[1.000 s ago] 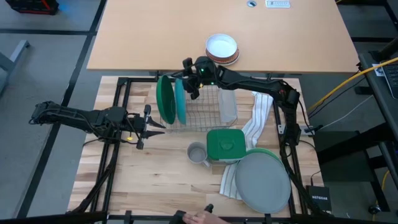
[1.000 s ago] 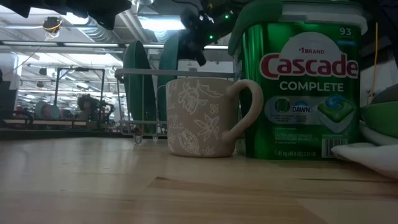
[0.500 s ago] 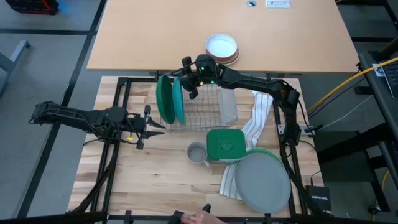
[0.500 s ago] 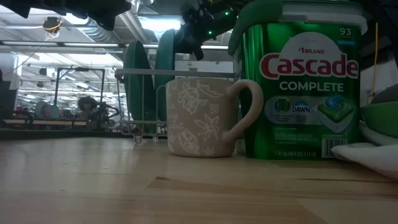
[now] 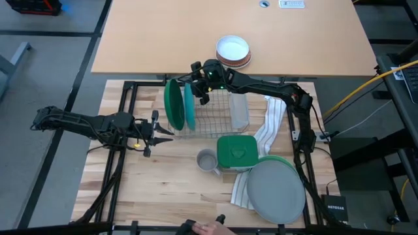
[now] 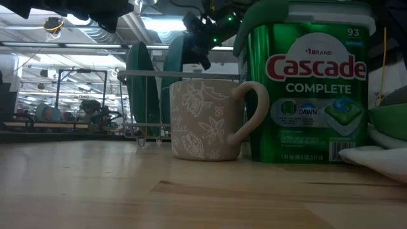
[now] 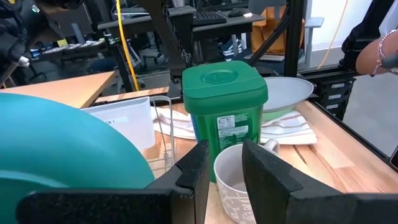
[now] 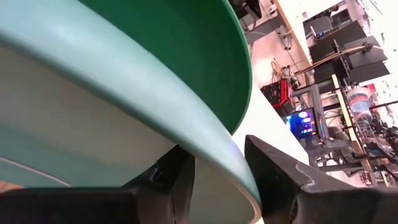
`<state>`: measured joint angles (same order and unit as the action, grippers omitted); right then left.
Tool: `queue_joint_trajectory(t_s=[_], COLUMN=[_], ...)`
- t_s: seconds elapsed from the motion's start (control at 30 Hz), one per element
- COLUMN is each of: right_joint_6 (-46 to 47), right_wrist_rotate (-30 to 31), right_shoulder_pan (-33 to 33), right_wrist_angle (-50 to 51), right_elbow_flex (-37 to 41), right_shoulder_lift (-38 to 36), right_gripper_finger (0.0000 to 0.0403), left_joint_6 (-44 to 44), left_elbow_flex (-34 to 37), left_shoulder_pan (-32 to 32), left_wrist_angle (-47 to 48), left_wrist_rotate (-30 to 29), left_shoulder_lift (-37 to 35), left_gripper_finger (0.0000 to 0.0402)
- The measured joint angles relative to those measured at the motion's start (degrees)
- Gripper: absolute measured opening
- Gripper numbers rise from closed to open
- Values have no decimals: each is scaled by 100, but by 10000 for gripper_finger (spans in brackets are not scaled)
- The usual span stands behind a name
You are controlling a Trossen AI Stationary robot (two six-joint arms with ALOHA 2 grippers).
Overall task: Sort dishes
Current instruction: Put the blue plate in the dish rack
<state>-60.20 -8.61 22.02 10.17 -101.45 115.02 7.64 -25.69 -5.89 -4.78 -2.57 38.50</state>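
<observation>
Two plates stand on edge in the wire rack (image 5: 219,114): a dark green plate (image 5: 174,104) and, just right of it, a teal plate (image 5: 189,104). My right gripper (image 5: 198,83) is at the teal plate's upper rim and shut on it. A grey plate (image 5: 277,190) lies on top of a light green plate (image 5: 273,159) on a towel at the near right. My left gripper (image 5: 157,130) hovers left of the rack, open, with nothing between its fingers. My right gripper has the teal plate's upper rim (image 8: 211,146) between its two fingers (image 8: 171,180), one on each face. It comes at the plate from the table's right, slanting a little downward. The plate stands upright, its lower edge in the rack's wires.
A patterned mug (image 5: 207,160) and a green Cascade tub (image 5: 236,151) stand in front of the rack. A white bowl (image 5: 232,48) sits on the far table. A clear holder (image 5: 239,112) stands at the rack's right end. A person's hand (image 5: 208,228) shows at the near edge.
</observation>
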Motion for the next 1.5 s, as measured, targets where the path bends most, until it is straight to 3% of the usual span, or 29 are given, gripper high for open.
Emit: queue_joint_trajectory(t_s=[0.27, 0.37, 0.53, 0.67, 0.93, 1.27, 1.5], right_joint_6=[-2, 64, 177, 191, 210, 210, 192], right_wrist_rotate=[-19, -148, -148, -150, -150, -150, -150], right_shoulder_pan=[-35, -34, -33, -31, -31, -31, -31], right_wrist_angle=[-257, -264, -271, -273, -280, -279, -279], right_elbow_flex=[9, 9, 9, 9, 9, 9, 9], right_shoulder_lift=[7, 7, 7, 7, 7, 7, 7], right_gripper_finger=[144, 144, 144, 144, 144, 144, 144], left_joint_6=[253, 647, 820, 662, 246, 765, 747], left_elbow_flex=[1, 0, 0, -44, -733, -2081, -2293], left_shoulder_pan=[4, 7, 18, 208, 437, 455, 488], left_wrist_angle=[-386, -1236, -2838, -3569, -3535, -1313, -610], left_wrist_rotate=[-93, -530, -1739, -1946, -1924, -2016, -2551], left_shoulder_lift=[9, 92, 429, 920, 2138, 2981, 3036], left_gripper_finger=[84, 84, 84, 84, 84, 84, 84])
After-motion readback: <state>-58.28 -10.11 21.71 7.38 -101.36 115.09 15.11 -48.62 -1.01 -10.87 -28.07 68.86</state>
